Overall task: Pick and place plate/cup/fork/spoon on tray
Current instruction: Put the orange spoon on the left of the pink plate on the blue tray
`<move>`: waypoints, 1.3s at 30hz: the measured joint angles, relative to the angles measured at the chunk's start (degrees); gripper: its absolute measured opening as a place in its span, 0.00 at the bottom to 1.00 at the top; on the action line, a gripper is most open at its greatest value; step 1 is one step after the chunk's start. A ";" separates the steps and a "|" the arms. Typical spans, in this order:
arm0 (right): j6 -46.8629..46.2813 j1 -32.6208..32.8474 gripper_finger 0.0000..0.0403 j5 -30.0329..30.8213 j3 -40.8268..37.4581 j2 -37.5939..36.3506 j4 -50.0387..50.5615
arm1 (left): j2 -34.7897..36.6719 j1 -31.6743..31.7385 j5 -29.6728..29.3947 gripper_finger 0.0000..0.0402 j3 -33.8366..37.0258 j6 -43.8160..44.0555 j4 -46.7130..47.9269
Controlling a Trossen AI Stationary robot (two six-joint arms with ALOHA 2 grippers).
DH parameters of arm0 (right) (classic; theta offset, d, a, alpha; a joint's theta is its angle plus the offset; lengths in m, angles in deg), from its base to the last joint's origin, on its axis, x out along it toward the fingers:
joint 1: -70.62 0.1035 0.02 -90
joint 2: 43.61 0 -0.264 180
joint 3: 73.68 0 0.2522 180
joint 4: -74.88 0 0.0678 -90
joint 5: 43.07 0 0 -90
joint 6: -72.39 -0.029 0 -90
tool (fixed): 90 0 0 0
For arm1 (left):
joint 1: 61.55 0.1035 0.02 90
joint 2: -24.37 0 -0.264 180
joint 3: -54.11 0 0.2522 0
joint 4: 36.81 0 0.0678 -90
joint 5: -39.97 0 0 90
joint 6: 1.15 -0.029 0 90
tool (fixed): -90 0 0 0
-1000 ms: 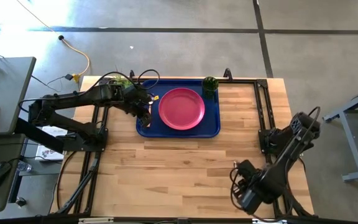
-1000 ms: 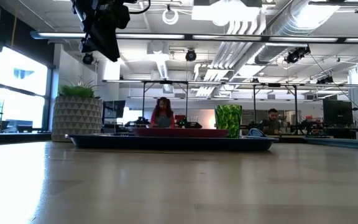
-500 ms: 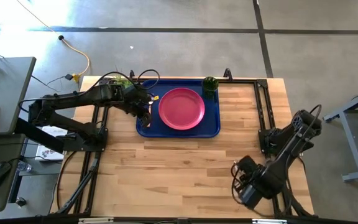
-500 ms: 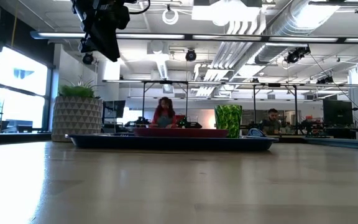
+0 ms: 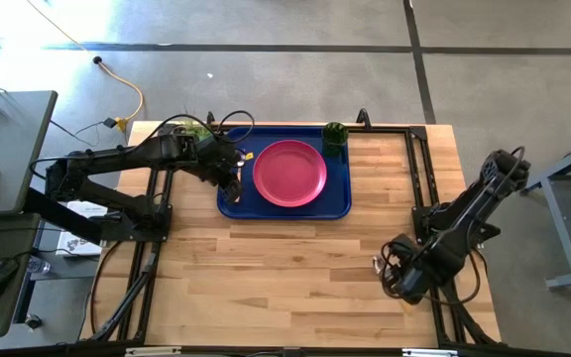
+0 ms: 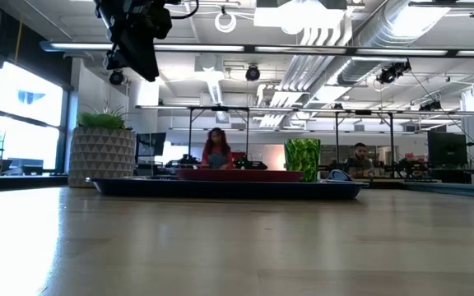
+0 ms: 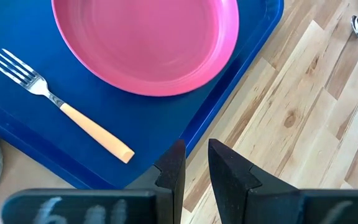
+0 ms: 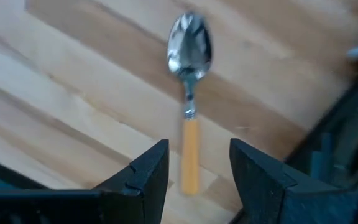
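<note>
The dark blue tray (image 5: 337, 203) lies at the table's far middle. On it rest the pink plate (image 5: 289, 173), the fork (image 7: 61, 106) to the plate's left, and the green cup (image 5: 335, 134) in the tray's far right corner. My left gripper (image 7: 196, 171) hovers over the tray's near left edge, empty, its fingers a narrow gap apart. The spoon (image 8: 190, 99) lies flat on the wood near the table's right side. My right gripper (image 8: 197, 165) is open above it, with one finger on either side of the orange handle's end, touching nothing.
A plant in a pale pot (image 6: 101, 152) stands just left of the tray at the far edge. Black frame rails (image 5: 419, 178) run along the table's right and left sides. Bare wood (image 5: 266, 268) lies between the tray and the near edge. People show far behind in the low view.
My right gripper has gone from the near right corner toward the table's far edge, and has come down a little. My left gripper has kept still.
</note>
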 joint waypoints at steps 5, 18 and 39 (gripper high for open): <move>0.01 0.02 0.40 -3.15 -8.00 -0.97 -12.90 | 0.00 0.00 0.00 0.14 0.00 0.01 0.01; -4.79 0.11 0.40 -6.86 -18.15 -0.63 -27.61 | 0.00 0.00 -0.01 0.14 0.00 1.01 0.01; -4.37 0.02 0.38 -10.22 -18.00 10.64 -31.19 | 0.00 0.00 -0.66 0.14 0.00 1.04 0.02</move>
